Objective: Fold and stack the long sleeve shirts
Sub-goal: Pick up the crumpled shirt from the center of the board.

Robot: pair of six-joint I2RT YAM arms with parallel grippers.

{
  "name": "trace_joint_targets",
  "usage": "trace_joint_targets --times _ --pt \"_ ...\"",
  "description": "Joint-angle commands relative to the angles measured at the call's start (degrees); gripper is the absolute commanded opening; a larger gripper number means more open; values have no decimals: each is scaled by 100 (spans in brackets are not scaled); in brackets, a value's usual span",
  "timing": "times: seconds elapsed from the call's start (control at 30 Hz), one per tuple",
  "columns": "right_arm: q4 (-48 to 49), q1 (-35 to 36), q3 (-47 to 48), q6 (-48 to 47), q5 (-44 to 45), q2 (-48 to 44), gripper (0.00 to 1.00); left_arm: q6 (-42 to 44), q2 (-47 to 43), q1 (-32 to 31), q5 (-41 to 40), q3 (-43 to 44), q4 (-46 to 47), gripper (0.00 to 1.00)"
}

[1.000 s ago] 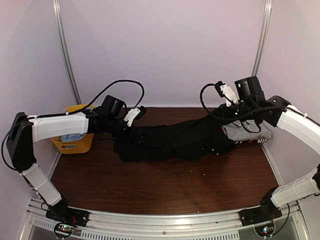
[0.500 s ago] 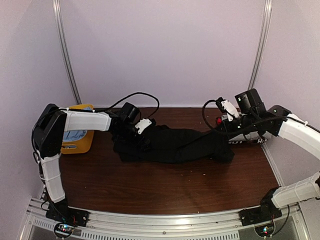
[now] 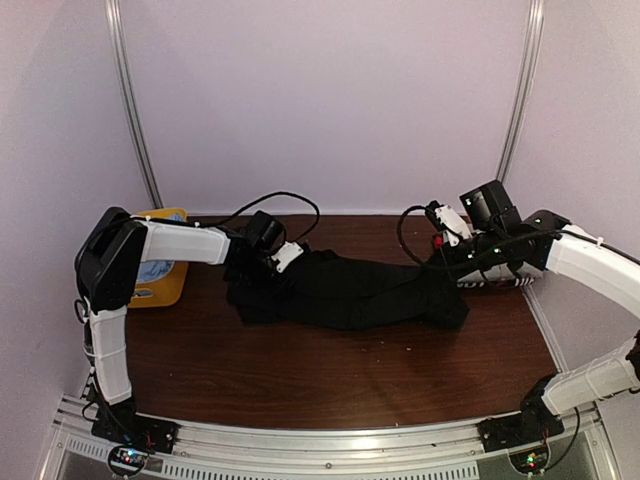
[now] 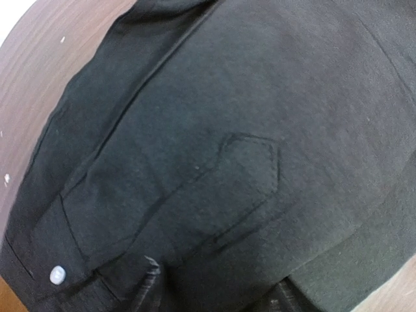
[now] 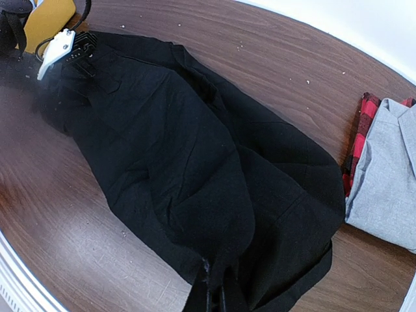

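Observation:
The black long sleeve shirt (image 3: pixel 350 290) lies stretched out across the middle of the table. My left gripper (image 3: pixel 283 262) sits low on its left end. In the left wrist view the black cloth (image 4: pixel 227 130) fills the frame, and my left gripper (image 4: pixel 218 286) has its fingers half open on the cloth. My right gripper (image 3: pixel 442 262) is at the shirt's right end. In the right wrist view the right gripper (image 5: pixel 213 289) is shut, pinching a fold of the black shirt (image 5: pixel 182 149). The folded grey shirt (image 5: pixel 387 175) lies at the right, partly under my right arm (image 3: pixel 500 275).
A yellow basket (image 3: pixel 160 275) holding blue cloth stands at the far left; it also shows in the right wrist view (image 5: pixel 49 19). A red and black checked garment (image 5: pixel 361 130) lies under the grey shirt. A white button (image 4: pixel 57 275) shows on the black shirt's edge.
The black shirt still lies stretched out, much as before. My left gripper came down to it. My right gripper dropped lower.

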Motion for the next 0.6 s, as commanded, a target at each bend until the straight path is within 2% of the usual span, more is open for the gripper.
trace_joint_targets --times 0.0,0.17,0.27,0.57 --pt "107 -34 103 63 18 8 0 -138 22 -5 71 259 205 45" --pt "106 -44 85 64 85 33 0 -244 -45 19 185 348 134 15" --pt "62 -52 122 65 124 45 0 -318 -221 73 324 364 52 1" --pt "-94 -63 621 151 293 -347 0 -928 -1348 439 436 588 -207 0"
